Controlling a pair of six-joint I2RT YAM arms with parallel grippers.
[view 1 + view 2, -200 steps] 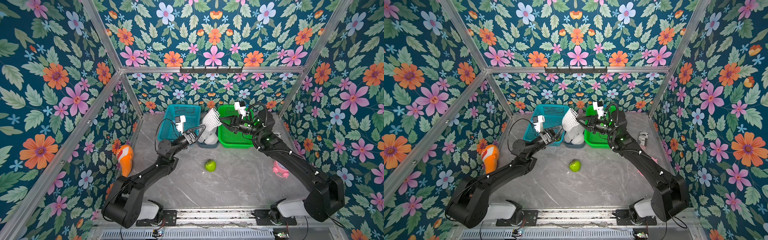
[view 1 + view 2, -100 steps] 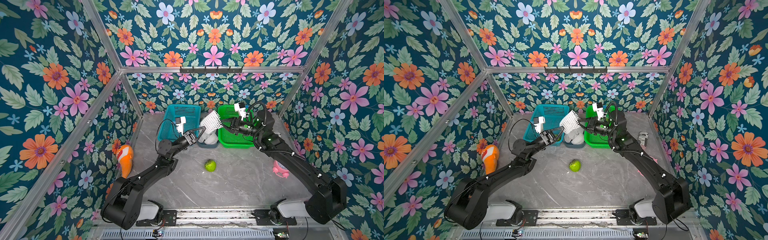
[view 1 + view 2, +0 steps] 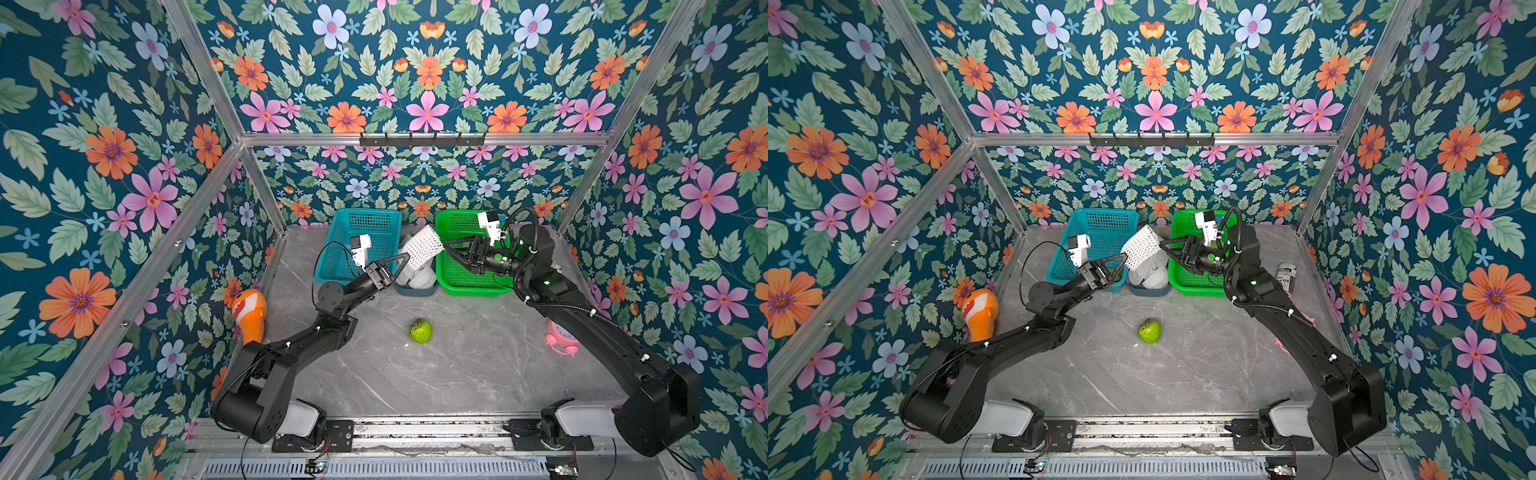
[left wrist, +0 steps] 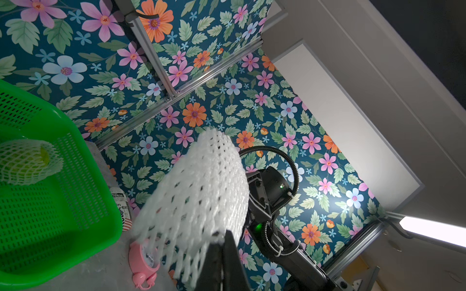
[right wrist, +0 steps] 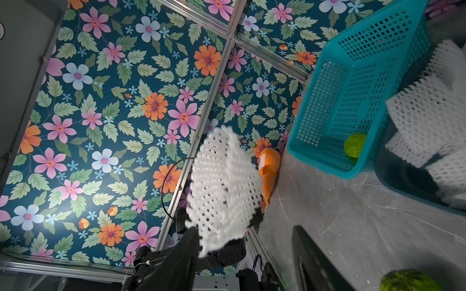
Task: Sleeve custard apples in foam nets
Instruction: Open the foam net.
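A white foam net [image 3: 419,249] [image 3: 1144,249] hangs above the grey bin [image 3: 415,287], between my two grippers. My left gripper [image 3: 405,258] [image 4: 222,238] is shut on the foam net's [image 4: 199,191] lower edge. At the net's [image 5: 224,186] other end my right gripper [image 3: 448,249] [image 5: 245,230] is open, with one finger touching it. One bare custard apple [image 3: 420,331] [image 3: 1150,331] lies mid-table. Another custard apple [image 5: 355,146] sits in the blue basket [image 3: 361,224]. A netted fruit [image 4: 25,161] lies in the green basket [image 4: 75,176].
More foam nets [image 5: 433,113] fill the bin between the baskets at the back. An orange fish toy [image 3: 249,311] leans at the left wall. A pink alarm clock [image 3: 561,338] and a can [image 3: 1286,276] sit on the right.
My left gripper has shut on the foam net's edge. My right gripper is still open. The net has dropped slightly.
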